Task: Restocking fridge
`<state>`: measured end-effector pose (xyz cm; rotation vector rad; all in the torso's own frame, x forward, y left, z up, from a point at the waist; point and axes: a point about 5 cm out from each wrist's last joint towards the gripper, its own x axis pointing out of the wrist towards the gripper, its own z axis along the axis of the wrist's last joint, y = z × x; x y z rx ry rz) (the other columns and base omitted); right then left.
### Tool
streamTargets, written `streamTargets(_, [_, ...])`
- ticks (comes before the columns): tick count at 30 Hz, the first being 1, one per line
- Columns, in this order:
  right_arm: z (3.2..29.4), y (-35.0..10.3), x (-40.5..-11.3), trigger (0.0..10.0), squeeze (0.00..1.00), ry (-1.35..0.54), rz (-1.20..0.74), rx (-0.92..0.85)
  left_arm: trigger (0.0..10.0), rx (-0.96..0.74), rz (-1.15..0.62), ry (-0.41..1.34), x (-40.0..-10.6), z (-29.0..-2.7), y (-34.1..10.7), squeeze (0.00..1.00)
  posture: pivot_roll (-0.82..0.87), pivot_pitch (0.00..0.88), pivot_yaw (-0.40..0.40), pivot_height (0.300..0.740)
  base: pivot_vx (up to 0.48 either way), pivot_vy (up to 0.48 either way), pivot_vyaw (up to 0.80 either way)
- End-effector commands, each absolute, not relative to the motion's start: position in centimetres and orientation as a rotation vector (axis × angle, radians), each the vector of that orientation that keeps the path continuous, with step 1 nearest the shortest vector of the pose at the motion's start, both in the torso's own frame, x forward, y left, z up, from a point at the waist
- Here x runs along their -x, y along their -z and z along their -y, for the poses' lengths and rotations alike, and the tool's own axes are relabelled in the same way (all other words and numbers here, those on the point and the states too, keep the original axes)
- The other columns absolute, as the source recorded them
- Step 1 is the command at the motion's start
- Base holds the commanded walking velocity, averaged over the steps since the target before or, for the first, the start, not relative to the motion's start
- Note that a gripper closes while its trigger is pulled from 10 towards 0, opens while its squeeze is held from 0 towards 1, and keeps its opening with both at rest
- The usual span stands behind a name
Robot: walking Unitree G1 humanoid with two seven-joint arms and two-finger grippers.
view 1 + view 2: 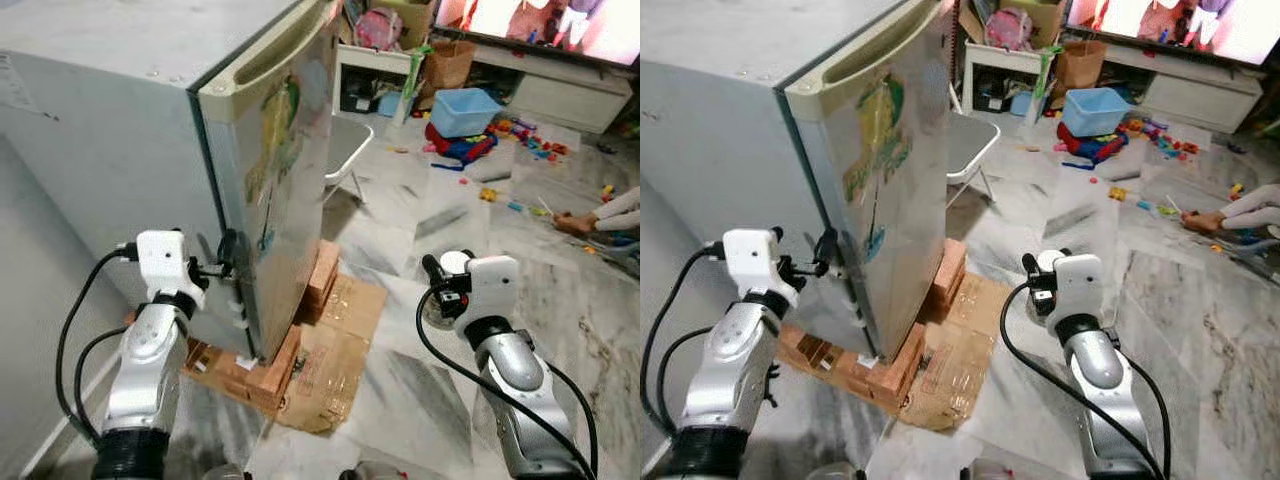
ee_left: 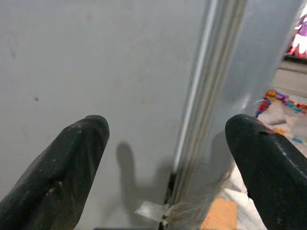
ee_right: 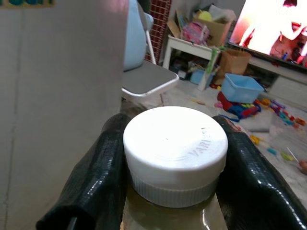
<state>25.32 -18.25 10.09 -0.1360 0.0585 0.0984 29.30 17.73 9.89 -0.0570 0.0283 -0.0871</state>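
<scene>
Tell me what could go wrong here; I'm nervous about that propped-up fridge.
The fridge stands on stacked bricks, so a hard pull by the left gripper at the door edge might rock it. The right gripper pinches the jar near its lid; it could slip.

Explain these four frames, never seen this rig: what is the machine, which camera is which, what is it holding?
It is a humanoid robot with two silver arms, each ending in two long black fingers. The two wide pictures come from a stereo camera on its head, looking down at a small grey fridge with its door shut, raised on red bricks and flattened brown cardboard on a marble floor.

The other two pictures come from wrist cameras looking along the fingers. The left gripper is open, its fingers either side of the seam at the fridge door's edge. The right gripper is shut on a white-capped bottle, held out in front of the fridge.

Behind: a grey folding chair, a blue plastic bin, scattered toys and a television.
</scene>
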Motion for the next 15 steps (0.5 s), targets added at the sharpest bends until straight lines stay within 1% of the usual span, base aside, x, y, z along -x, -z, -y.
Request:
streamTargets(1, [18.5, -11.2, -25.2, 10.0, 0.0, -0.093, -0.015, 0.151, 10.0, 0.047, -0.024, 0.095, -30.0, -17.5, -10.0, 0.0, -0.05, 0.0, -0.016, 0.74, 0.0, 0.0, 0.0])
streamTargets(3, [18.4, -11.2, -25.0, 10.0, 0.0, -0.092, -0.014, 0.15, 10.0, 0.045, -0.018, 0.09, -30.9, -17.3, -10.2, 0.0, -0.05, 0.0, -0.01, 0.74, 0.0, 0.0, 0.0])
streamTargets(8, [18.4, -11.3, -24.8, 10.0, 0.0, -0.089, -0.016, 0.15, 10.0, 0.047, -0.014, 0.089, -32.2, -16.8, -10.4, 0.0, -0.06, 0.0, -0.006, 0.74, 0.0, 0.0, 0.0])
streamTargets(11, [18.4, -11.5, -24.7, 10.0, 0.0, -0.087, -0.016, 0.151, 10.0, 0.045, 0.002, 0.081, -33.0, -16.3, -10.6, 0.0, -0.06, 0.0, -0.006, 0.74, 0.0, 0.0, 0.0])
streamTargets(15, [18.3, -11.6, -24.7, 10.0, 0.0, -0.089, -0.015, 0.153, 10.0, 0.009, -0.032, 0.082, -33.8, -14.9, -10.3, 0.0, -0.07, 0.0, -0.006, 0.74, 0.0, 0.0, 0.0])
